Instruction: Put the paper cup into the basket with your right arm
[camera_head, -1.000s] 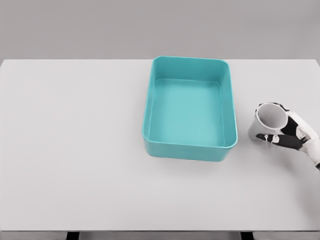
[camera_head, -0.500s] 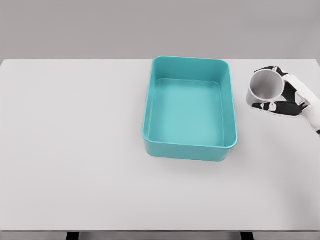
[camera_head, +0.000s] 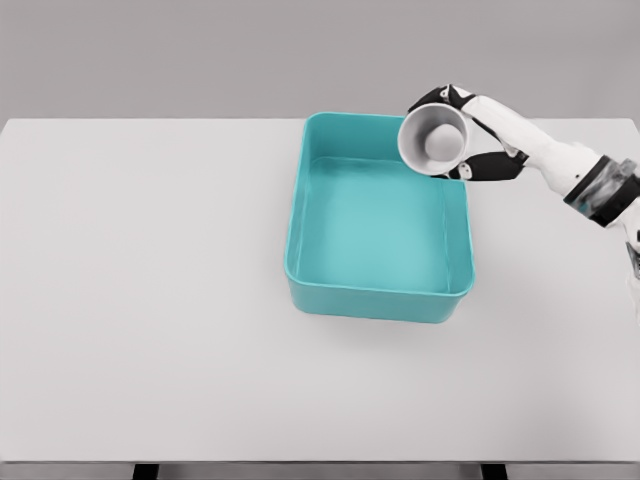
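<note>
1. The right hand (camera_head: 478, 135) holds the paper cup (camera_head: 433, 140) over the teal basket's (camera_head: 300, 240) far right corner — fingers (camera_head: 485, 167) wrapped around it.
2. The cup's mouth faces the camera — above the white worktop (camera_head: 140, 300).

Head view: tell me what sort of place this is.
Most likely a simulated tabletop test scene, not a real room: a plain white table against a blank grey backdrop, bearing only a teal basket, with the right hand holding a paper cup over its far corner.
</note>
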